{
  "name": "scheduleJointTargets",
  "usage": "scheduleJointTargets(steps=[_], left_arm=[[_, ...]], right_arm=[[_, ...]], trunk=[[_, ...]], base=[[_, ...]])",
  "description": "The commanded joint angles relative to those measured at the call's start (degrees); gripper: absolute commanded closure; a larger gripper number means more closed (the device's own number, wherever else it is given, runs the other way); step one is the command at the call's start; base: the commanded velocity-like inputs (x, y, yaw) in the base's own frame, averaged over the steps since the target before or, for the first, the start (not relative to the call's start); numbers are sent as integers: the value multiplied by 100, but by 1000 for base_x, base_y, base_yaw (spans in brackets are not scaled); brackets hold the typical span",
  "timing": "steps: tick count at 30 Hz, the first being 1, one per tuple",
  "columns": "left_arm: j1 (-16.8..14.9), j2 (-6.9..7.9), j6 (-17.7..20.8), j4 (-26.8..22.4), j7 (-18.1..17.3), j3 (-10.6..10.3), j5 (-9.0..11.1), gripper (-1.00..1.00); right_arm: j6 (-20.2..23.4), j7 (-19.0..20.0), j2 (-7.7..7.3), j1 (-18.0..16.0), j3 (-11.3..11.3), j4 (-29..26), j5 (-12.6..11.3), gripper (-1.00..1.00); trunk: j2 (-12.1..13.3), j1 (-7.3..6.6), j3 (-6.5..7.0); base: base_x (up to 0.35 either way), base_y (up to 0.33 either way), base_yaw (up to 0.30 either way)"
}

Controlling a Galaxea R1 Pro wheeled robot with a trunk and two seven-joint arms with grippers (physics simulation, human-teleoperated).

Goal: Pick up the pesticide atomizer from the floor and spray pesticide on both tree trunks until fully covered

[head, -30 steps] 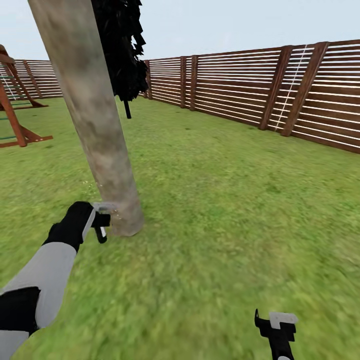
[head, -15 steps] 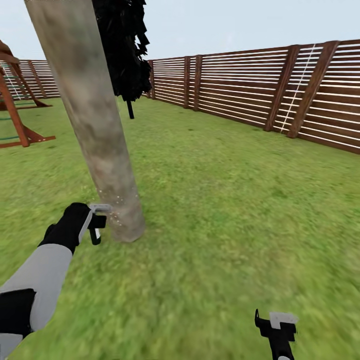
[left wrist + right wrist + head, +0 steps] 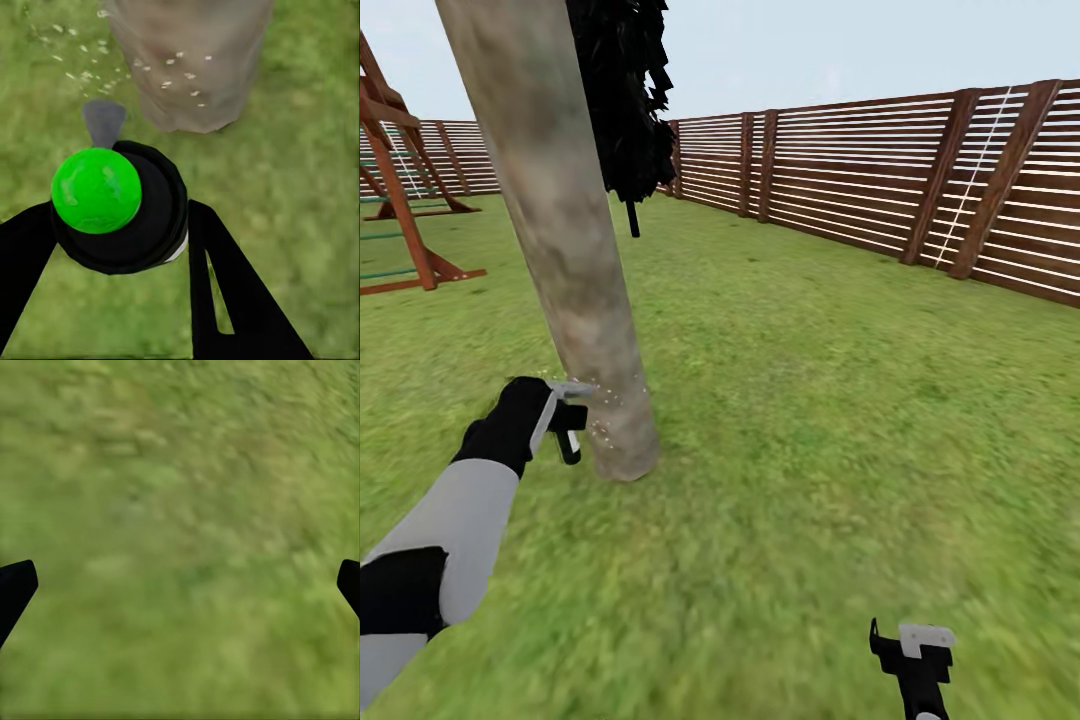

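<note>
Since half a second ago the head camera has swung, sliding the tree trunk (image 3: pixel 565 240) rightward. Left gripper (image 3: pixel 120 225) clenches the atomizer (image 3: pixel 112 202) at lower left, white specks (image 3: pixel 605 410) hitting only the base (upper bark risks staying bare). Right gripper (image 3: pixel 915 650) hangs released.

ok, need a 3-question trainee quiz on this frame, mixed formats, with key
1. True or false: the left gripper is shut on the black atomizer with the green round cap.
2. The white pesticide specks lie against which part of the thick beige-grey tree trunk? A) its base B) near the crown C) the far side
3. Fill in: the right gripper hangs open over blurry green ____.

Key: 1 true; 2 A; 3 grass.
</note>
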Motion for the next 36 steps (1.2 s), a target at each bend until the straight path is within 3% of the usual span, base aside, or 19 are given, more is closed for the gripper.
scheduleJointTargets(steps=[1,3,6,7,8,11,19,25,36], left_arm=[[-2,-82,51,-10,-2,-2,-98,100],[14,-66,105,-242,-6,-3,-90,100],[122,187,90,-294,-8,-10,-111,100],[233,262,58,-274,-10,-11,-99,100],[608,293,11,-304,-2,-6,-86,100],[930,224,-16,-312,22,11,-93,100],[981,212,-20,-306,54,7,-109,100],[1032,326,-24,-258,55,31,-137,100],[1418,233,-63,-298,73,14,-110,100]], right_arm=[[0,0,-2,3,0,0,1,-100],[0,0,-3,6,-1,0,1,-100],[0,0,-4,7,-1,-6,1,-100],[0,0,-4,7,-1,-8,1,-100],[0,0,-4,7,-1,-8,1,-100],[0,3,-4,7,6,-1,1,-100],[0,9,-4,7,8,0,1,-100],[0,1,-4,7,7,0,1,-100],[0,0,1,7,8,0,1,-100]], trunk=[[0,0,0],[0,0,0],[0,0,0],[0,0,0],[0,0,0],[0,0,0],[0,0,0],[0,0,0],[0,0,0]], base=[[0,0,0],[0,0,0],[0,0,0],[0,0,0],[0,0,0],[37,-129,0],[129,-246,0],[252,-111,13],[15,-88,239]])
